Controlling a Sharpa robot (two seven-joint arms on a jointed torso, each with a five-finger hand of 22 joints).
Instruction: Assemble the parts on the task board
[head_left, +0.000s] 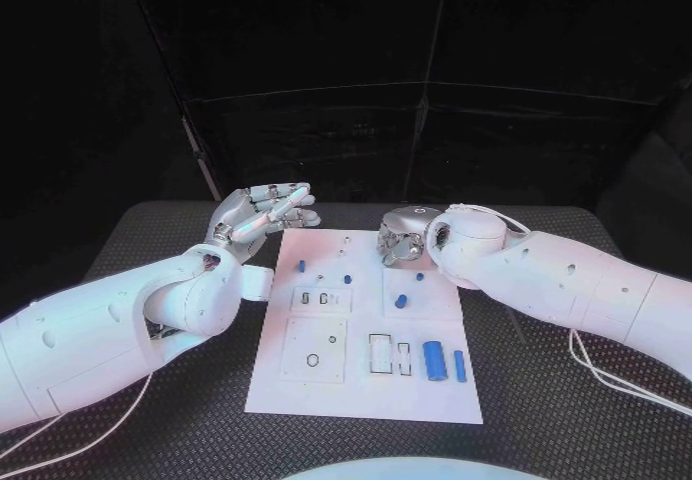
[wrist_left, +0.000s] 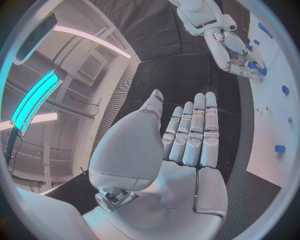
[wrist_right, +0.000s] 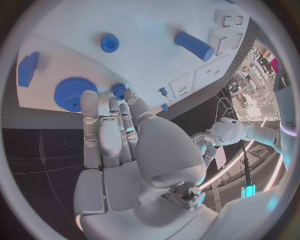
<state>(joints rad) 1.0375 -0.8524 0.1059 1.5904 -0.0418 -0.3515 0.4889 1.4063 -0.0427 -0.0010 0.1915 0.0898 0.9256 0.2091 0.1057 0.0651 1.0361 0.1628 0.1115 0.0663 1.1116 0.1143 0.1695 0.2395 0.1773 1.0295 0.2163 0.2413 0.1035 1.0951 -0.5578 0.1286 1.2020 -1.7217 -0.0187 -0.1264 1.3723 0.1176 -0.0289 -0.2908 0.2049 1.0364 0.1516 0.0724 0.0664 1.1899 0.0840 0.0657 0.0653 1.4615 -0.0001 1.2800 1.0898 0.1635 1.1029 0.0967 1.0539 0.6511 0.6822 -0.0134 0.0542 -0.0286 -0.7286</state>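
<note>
Black table (head_left: 173, 400) bears the task board (head_left: 361, 395); left hand spread, holding nothing, right hand curled at the small blue gear.

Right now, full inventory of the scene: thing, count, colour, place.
task board: one, white, middle of the table.
table: one, black, under the board.
long blue parts: two, blue, lying side by side at the board's near right.
small blue parts: several, blue, scattered over the board's far half; exact count unclear.
blue gears: two, one large and one small, side by side on the board at the right hand's fingertips.
left hand: silver, fingers straight, holding nothing, at the board's far left corner.
right hand: silver, over the board's far right, fingertips at the gears; grip unclear.
</note>
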